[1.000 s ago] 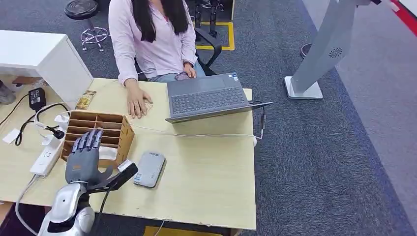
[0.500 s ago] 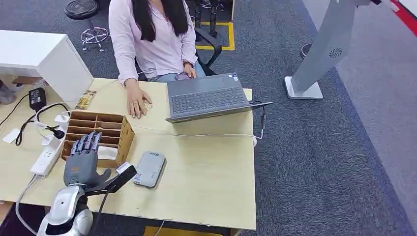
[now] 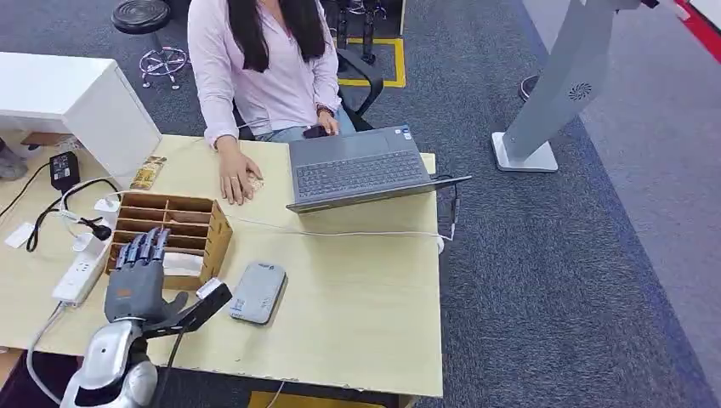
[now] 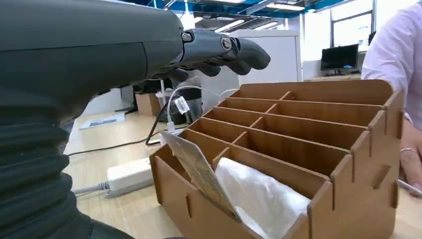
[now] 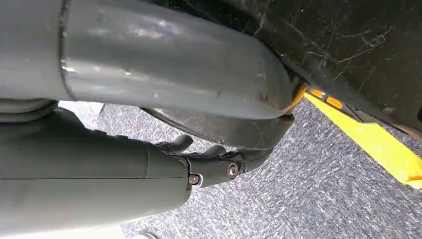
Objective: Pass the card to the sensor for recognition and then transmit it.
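While the left robot hand [image 3: 136, 276] hovers with fingers spread and nothing held, the card [image 4: 199, 172] leans tilted in the wooden organizer's [image 3: 208, 229] nearest slot, just beneath its fingertips; right robot hand [image 5: 199, 159] hangs low, grasp unclear.

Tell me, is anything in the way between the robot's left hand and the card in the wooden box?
Nothing visible. The left hand hangs open just above the wooden organizer, and the card leans uncovered in its nearest slot beside a white wrapper.

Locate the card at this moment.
The card stands tilted in the nearest compartment of the wooden organizer, beside a white plastic bag, on the table's left side just beyond the left robot hand.
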### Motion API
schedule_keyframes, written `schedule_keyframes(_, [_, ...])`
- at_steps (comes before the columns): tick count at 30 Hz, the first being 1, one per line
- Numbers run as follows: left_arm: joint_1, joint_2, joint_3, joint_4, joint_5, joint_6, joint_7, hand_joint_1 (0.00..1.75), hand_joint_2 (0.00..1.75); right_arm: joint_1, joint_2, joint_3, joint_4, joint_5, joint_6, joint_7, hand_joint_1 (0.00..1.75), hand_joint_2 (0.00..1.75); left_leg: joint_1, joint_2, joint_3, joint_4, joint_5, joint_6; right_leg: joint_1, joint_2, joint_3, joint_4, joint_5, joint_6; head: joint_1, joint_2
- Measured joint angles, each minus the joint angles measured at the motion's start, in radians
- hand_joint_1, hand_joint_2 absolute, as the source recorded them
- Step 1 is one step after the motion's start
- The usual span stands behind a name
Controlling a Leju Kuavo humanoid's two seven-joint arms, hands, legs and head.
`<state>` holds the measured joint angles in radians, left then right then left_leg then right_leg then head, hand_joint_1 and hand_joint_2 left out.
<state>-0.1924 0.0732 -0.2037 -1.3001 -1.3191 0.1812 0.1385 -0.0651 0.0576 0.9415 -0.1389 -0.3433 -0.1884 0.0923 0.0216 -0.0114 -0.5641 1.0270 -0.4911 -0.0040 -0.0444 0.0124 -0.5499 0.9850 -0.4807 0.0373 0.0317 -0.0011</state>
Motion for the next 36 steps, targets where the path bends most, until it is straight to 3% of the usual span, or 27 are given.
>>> schedule_keyframes(21, [0.0, 0.005, 0.007, 0.0, -0.005, 0.0, 0.0, 0.0, 1.75, 0.0, 0.0, 0.019, 0.0, -0.004, -0.006, -0.002, 0.0, 0.0, 0.0, 0.0, 0.0, 0.0, 0.0, 0.0, 0.0, 0.0, 0.0, 0.0, 0.0, 0.0, 0.0, 0.0])
schedule_keyframes(22, [0.0, 0.005, 0.007, 0.0, -0.006, 0.0, 0.001, 1.75, 1.75, 0.0, 0.0, 0.019, 0.0, -0.004, -0.006, -0.002, 0.0, 0.0, 0.0, 0.0, 0.0, 0.0, 0.0, 0.0, 0.0, 0.0, 0.0, 0.0, 0.0, 0.0, 0.0, 0.0])
schedule_keyframes(36, [-0.001, -0.001, 0.017, 0.0, 0.006, 0.01, 0.0, 1.75, 1.75, 0.0, 0.0, 0.023, 0.001, -0.012, -0.008, -0.003, 0.0, 0.0, 0.0, 0.0, 0.0, 0.0, 0.0, 0.0, 0.0, 0.0, 0.0, 0.0, 0.0, 0.0, 0.0, 0.0])
